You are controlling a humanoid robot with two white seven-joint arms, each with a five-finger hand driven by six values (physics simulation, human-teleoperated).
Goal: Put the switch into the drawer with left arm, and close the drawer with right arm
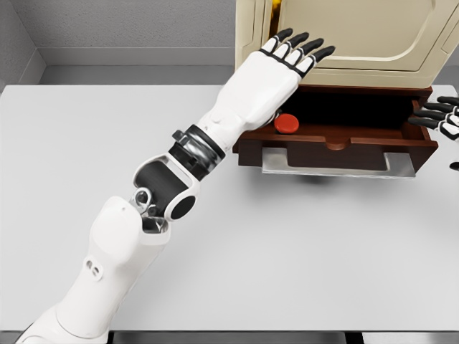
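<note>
There are no words, numbers, labels or signs to read anywhere. The cabinet [344, 36], the open drawer [337, 140], the red switch [287, 124], the desk [287, 251] and the white arms all look plain.

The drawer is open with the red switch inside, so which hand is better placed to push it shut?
Right. The right hand sits by the drawer at its right end; the left hand is raised above it.
</note>
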